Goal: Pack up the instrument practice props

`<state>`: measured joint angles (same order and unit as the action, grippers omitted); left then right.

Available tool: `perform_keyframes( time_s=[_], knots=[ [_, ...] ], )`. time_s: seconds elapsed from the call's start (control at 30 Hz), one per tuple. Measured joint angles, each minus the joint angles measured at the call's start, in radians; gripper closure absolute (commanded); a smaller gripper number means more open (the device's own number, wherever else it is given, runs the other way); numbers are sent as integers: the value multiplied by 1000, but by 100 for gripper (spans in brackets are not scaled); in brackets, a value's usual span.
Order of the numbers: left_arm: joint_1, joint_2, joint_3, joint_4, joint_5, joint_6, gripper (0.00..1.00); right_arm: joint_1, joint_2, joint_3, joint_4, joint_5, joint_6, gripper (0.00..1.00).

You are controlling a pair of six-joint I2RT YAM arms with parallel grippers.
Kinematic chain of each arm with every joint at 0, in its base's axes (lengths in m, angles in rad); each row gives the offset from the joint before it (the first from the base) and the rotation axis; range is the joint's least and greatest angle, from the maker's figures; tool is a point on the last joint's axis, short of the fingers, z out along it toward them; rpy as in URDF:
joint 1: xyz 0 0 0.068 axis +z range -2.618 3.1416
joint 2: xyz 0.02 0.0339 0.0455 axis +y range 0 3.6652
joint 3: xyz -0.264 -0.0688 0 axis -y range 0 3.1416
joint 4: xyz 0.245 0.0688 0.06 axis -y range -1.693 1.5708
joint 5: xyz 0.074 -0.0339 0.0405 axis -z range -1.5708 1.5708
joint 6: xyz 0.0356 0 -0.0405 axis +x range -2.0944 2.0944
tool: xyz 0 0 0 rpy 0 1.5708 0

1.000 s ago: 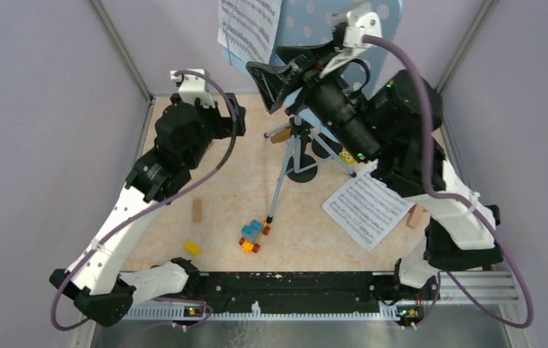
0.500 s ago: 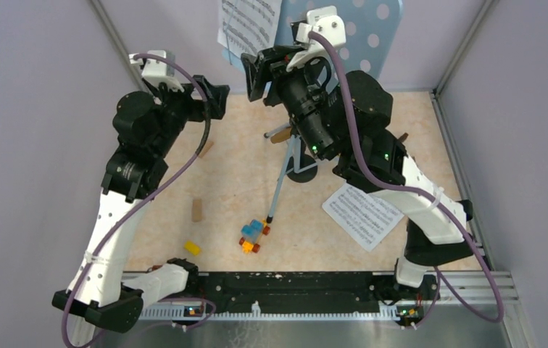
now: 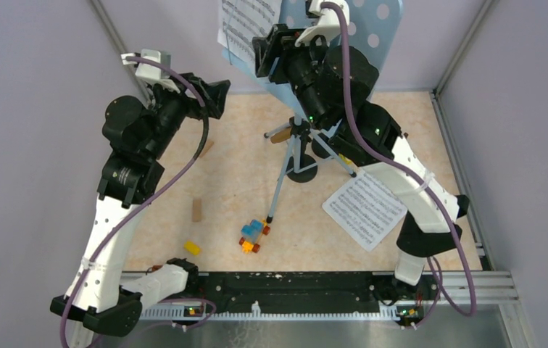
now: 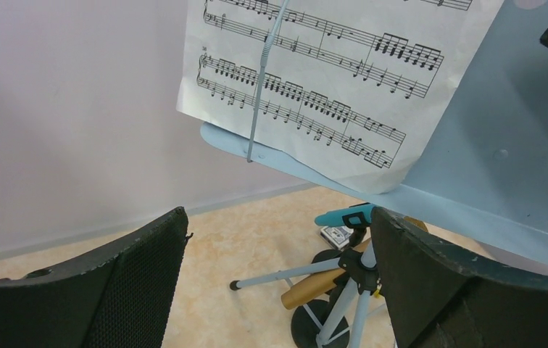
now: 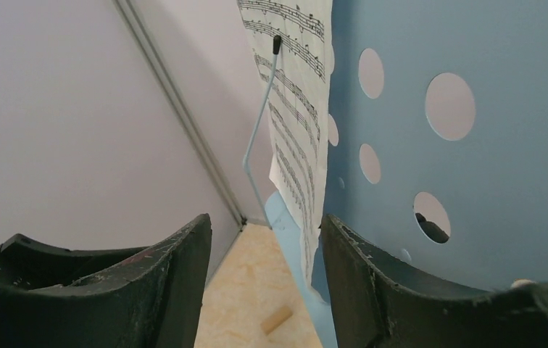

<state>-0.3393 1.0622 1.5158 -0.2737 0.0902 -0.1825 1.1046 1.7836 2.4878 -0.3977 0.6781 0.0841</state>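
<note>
The pale-blue perforated music rack (image 3: 372, 29) stands at the back on tripod legs (image 3: 285, 177). One white sheet-music page (image 3: 246, 25) leans on it, behind a thin wire holder (image 4: 264, 80). Another page (image 3: 365, 206) lies flat on the table. My right gripper (image 5: 265, 221) is open at the rack's left side. The standing page's (image 5: 300, 145) lower edge hangs in the gap, close to the right finger. My left gripper (image 4: 278, 217) is wide open and empty, left of the rack and below the page (image 4: 314, 80). Under the rack are a blue microphone (image 4: 343, 216), a gold microphone (image 4: 314, 288) and a black round base (image 4: 314, 326).
A small colourful toy-block car (image 3: 253, 235), a yellow block (image 3: 192, 248) and a wooden block (image 3: 197, 210) lie on the near table. Another wooden block (image 3: 416, 216) sits by the flat page. Purple walls and metal corner posts close in behind the rack.
The right arm moved back and down, bringing its gripper to the page on the rack. The left arm rose and turned its open gripper toward the rack.
</note>
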Motion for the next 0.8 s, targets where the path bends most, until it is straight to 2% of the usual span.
perform_keyframes(
  time_s=[0.3, 0.6, 0.8],
  knots=[
    [0, 4, 0, 29, -2, 22, 1, -45, 47, -1, 27, -16, 143, 46],
    [0, 13, 0, 48, -5, 33, 1, -66, 109, -1, 106, 21, 164, 46],
    [0, 27, 0, 58, -5, 46, 1, -104, 116, -10, 125, -103, 200, 46]
  ],
)
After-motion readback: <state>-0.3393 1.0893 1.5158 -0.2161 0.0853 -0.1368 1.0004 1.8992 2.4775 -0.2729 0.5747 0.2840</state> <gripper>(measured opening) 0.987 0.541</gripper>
